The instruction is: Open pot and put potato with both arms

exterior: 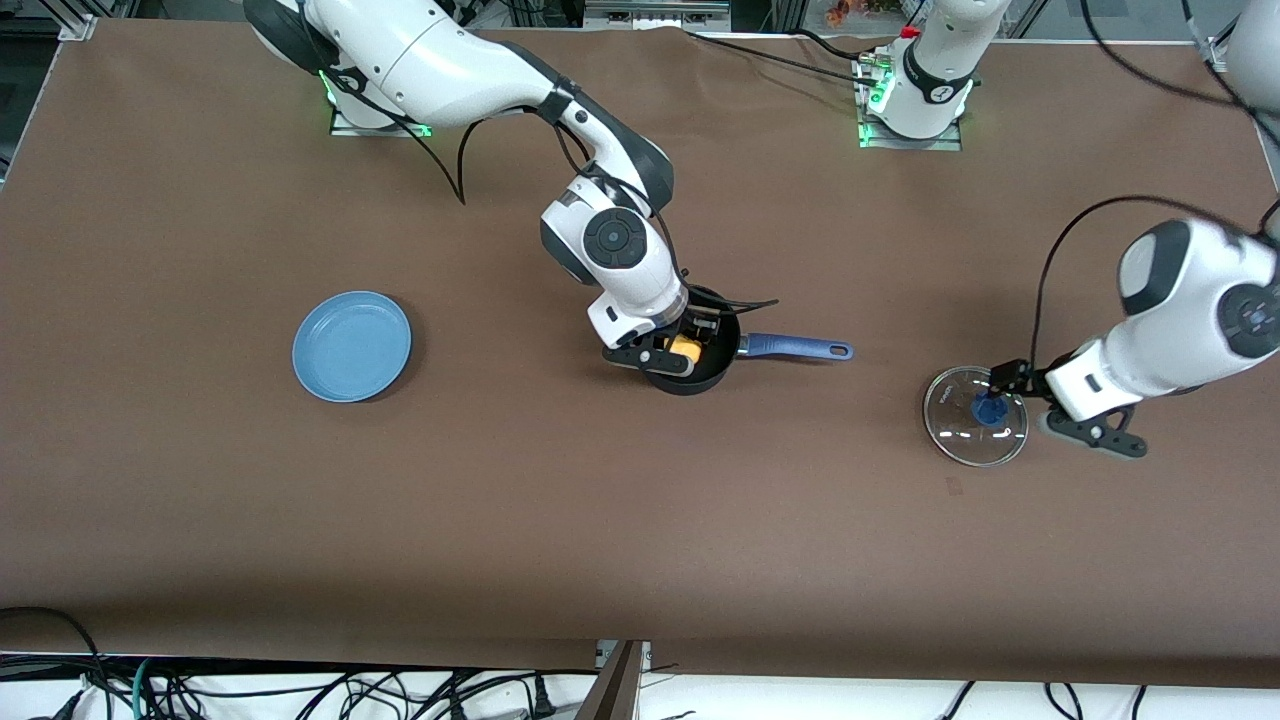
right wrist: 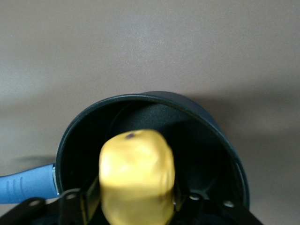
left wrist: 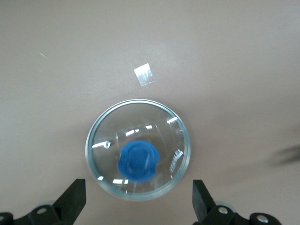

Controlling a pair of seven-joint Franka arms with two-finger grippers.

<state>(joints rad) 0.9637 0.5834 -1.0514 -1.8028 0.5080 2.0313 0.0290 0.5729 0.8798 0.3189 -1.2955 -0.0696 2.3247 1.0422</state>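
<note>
The black pot (exterior: 716, 371) stands mid-table with no lid on it, its blue handle (exterior: 796, 347) pointing toward the left arm's end. My right gripper (exterior: 686, 347) hangs in the pot's mouth, opening to let go of the yellow potato (exterior: 685, 349). In the right wrist view the potato (right wrist: 136, 180) sits between the fingers over the pot's dark inside (right wrist: 154, 112). The glass lid (exterior: 975, 415) with its blue knob (left wrist: 137, 161) lies flat on the table near the left arm's end. My left gripper (exterior: 1010, 395) stands open just above the lid (left wrist: 138, 150), fingers wide apart (left wrist: 138, 199) and touching nothing.
A flat light-blue plate (exterior: 352, 346) lies toward the right arm's end of the table. A small clear square of tape (left wrist: 145, 75) is stuck to the brown table cover beside the lid. Cables hang below the table's near edge.
</note>
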